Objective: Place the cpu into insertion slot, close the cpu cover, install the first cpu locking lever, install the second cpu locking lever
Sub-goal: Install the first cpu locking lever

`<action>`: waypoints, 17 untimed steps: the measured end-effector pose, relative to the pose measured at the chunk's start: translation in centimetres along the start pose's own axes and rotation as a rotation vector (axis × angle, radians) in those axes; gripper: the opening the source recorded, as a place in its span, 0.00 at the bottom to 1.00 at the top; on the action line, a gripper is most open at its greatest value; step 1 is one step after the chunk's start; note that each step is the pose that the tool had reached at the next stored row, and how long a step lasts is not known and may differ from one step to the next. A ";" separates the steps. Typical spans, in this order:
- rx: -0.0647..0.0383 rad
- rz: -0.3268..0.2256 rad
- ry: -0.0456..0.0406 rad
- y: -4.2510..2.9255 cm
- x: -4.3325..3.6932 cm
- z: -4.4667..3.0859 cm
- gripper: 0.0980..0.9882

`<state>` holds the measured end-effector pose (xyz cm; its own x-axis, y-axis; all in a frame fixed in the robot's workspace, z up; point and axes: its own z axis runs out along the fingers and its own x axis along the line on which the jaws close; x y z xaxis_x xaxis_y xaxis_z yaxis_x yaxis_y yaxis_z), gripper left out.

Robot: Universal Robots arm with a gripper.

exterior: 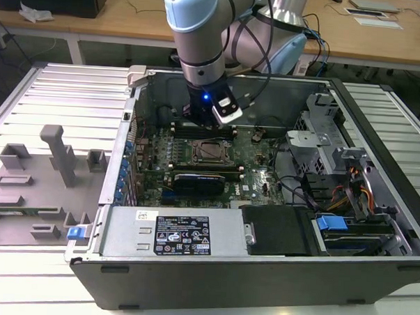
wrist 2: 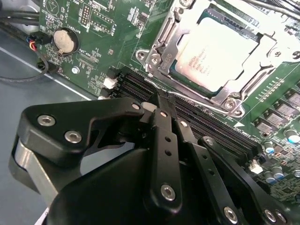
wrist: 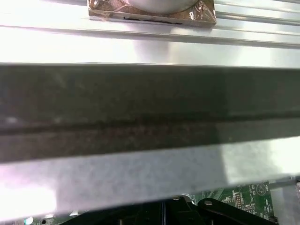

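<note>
The cpu (wrist 2: 213, 49) lies flat in the insertion slot (wrist 2: 157, 58), its silvery-beige top facing up. The cpu cover (wrist 2: 269, 44) is folded down around it as a silvery frame. A thin metal locking lever (wrist 2: 197, 97) runs along the socket edge beside the memory slots. My gripper (wrist 2: 161, 99) is shut, its black fingers (wrist 2: 166, 138) pressed together with the tip right at that lever's end. Whether it touches the lever I cannot tell. In the exterior view the gripper (exterior: 210, 122) hangs just behind the cpu (exterior: 211, 152) inside the open computer case.
Long black memory slots (wrist 2: 211, 126) lie under the fingers. A coin battery (wrist 2: 64, 41) and cables sit off to one side. A black graphics card (exterior: 202, 179), the power supply (exterior: 182, 233) and a drive bay (exterior: 330, 223) fill the case. Grey fixtures (exterior: 49, 164) stand on the exterior view's left.
</note>
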<state>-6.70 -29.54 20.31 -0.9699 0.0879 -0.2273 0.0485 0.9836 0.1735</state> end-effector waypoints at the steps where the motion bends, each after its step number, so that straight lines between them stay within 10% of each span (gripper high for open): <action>1: 0.004 0.006 -0.0012 -0.01 0.01 0.05 0.01; 17: 0.018 0.060 -0.0111 -0.18 0.05 0.20 0.01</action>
<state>-6.71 -29.69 20.07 -0.9624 0.1483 -0.2276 0.1107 0.9792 0.1699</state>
